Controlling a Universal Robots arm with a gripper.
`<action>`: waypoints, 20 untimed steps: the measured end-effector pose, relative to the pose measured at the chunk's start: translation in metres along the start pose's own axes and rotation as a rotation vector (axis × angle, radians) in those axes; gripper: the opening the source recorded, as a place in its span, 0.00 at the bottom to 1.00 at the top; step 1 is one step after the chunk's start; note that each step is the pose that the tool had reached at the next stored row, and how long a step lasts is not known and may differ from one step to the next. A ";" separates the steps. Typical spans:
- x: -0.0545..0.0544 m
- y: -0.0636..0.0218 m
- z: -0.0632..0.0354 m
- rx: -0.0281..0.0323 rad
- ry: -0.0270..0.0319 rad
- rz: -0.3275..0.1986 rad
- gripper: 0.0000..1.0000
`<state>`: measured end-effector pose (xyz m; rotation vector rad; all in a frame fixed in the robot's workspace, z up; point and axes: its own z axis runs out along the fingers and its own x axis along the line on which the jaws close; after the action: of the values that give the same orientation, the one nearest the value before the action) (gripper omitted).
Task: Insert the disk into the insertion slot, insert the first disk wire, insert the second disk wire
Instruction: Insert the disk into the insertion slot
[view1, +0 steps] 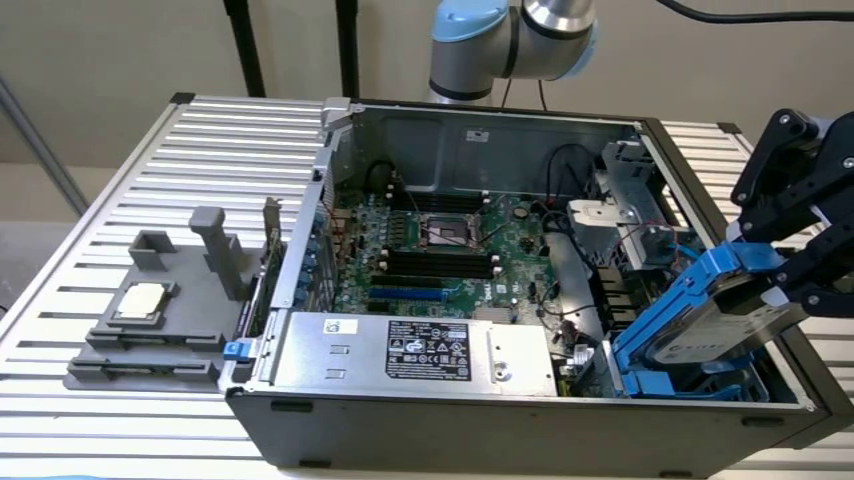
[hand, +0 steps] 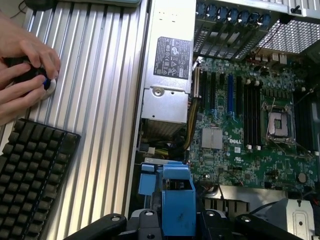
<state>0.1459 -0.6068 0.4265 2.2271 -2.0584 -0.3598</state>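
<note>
Your gripper (view1: 777, 288) has its jaws clenched on the disk (view1: 707, 330), a silver-grey hard drive in a bright blue carrier, at the exterior view's right end of an open computer case (view1: 534, 430). The disk is steeply tilted: its lower end is down among the blue rails of the insertion slot (view1: 687, 385) in the case's near corner, and its upper end is raised above the case rim in the black jaws. Whether the lower end touches the rails cannot be told. To the exterior view's left of the slot lies the silver power-supply box (view1: 400, 350) with its black-and-white label, and behind that the green motherboard (view1: 461, 255). The case stands on a ribbed metal tabletop (view1: 240, 140), where a grey fixture (view1: 147, 340) holds a small square silver chip (view1: 143, 302), right beside the case's left end. In the wrist view, the blue carrier of the disk (hand: 177, 197) sits between the gripper (hand: 177, 222) links at the bottom centre, below and left of the motherboard (hand: 245, 125). Off to the side, a person's hands (hand: 22, 75) rest on a small black and white object beside a dark keyboard (hand: 32, 175) on the tabletop (hand: 105, 100).
</note>
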 end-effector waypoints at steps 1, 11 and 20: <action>0.000 0.0000 0.0001 0.0002 0.0002 0.000 0.32; 0.000 -0.0004 0.0017 0.0031 -0.0019 -0.003 0.32; -0.004 -0.0007 0.0021 0.0056 -0.0039 -0.005 0.32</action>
<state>0.1458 -0.6029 0.4248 2.2367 -2.0588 -0.3594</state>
